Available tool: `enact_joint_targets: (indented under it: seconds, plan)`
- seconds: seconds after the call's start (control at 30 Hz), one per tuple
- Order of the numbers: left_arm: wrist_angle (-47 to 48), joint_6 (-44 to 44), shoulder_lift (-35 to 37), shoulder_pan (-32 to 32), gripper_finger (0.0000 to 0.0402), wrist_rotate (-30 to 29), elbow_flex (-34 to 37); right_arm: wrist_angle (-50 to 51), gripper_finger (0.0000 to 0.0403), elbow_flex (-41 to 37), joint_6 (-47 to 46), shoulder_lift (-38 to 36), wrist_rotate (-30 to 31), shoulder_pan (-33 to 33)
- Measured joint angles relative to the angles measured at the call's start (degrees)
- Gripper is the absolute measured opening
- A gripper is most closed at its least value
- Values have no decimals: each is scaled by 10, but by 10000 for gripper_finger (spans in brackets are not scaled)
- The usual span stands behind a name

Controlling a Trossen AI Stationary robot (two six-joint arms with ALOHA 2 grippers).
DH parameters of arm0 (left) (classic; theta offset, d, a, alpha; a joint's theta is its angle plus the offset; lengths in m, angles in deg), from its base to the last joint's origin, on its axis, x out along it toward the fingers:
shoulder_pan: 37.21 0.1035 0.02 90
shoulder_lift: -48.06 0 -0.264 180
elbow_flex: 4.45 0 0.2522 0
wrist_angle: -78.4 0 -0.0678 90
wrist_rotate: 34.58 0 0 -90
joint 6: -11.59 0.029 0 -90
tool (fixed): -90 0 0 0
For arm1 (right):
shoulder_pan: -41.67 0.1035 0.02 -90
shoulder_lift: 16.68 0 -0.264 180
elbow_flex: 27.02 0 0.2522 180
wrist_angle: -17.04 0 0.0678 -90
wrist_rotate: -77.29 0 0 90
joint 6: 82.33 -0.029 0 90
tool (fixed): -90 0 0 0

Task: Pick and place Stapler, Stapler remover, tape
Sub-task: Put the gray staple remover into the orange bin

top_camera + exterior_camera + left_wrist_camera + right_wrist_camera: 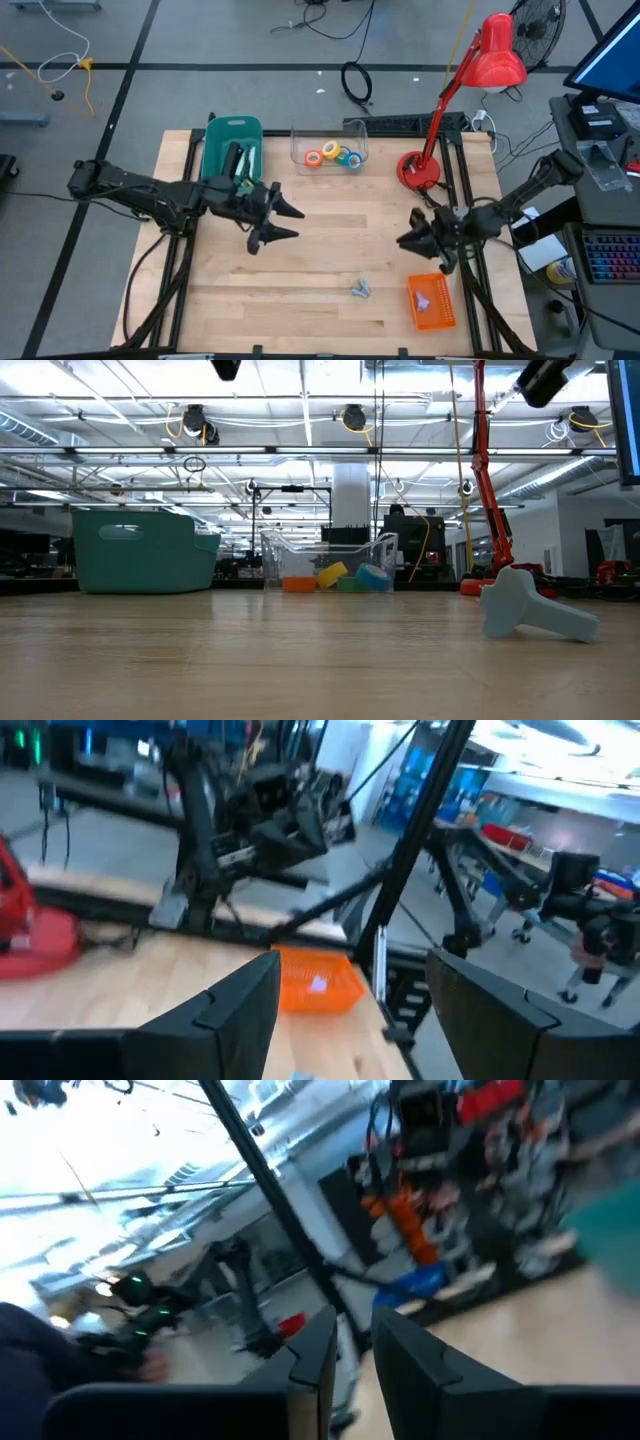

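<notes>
Pale blue plastic stapler remover (362, 290): near counter's front edge, unheld. Left claw (287, 221) wide, right claw (405, 240) narrow, both empty. Advise a centred, slow descent.

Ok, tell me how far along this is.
Done: the tape rolls lie in the clear tray, and a dark item sits in the teal bin. In hand: nothing, in either the open left gripper or the right gripper. Left: the small blue piece on the table.

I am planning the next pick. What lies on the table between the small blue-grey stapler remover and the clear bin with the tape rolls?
High view: only bare wooden table between stapler remover and clear bin holding the tape rolls.
</notes>
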Motion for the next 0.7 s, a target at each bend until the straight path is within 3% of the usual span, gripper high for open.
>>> enact_joint_targets:
  seconds: [0.1, 0.3, 0.53, 0.7]
  plan:
    - [-40, 26, 0, 3, 253, -6, 0, 7, 59, 0, 61, -18, 0, -12]
    - [-67, -67, -11, -3, 253, -42, -1, 32, 59, 0, 126, -60, -1, -16]
    - [16, -76, -5, -43, 253, -160, 0, 109, 59, 0, 66, -68, -3, -32]
    - [31, -54, 14, -48, 253, -173, 0, 189, 59, 53, 52, -10, -49, -58]
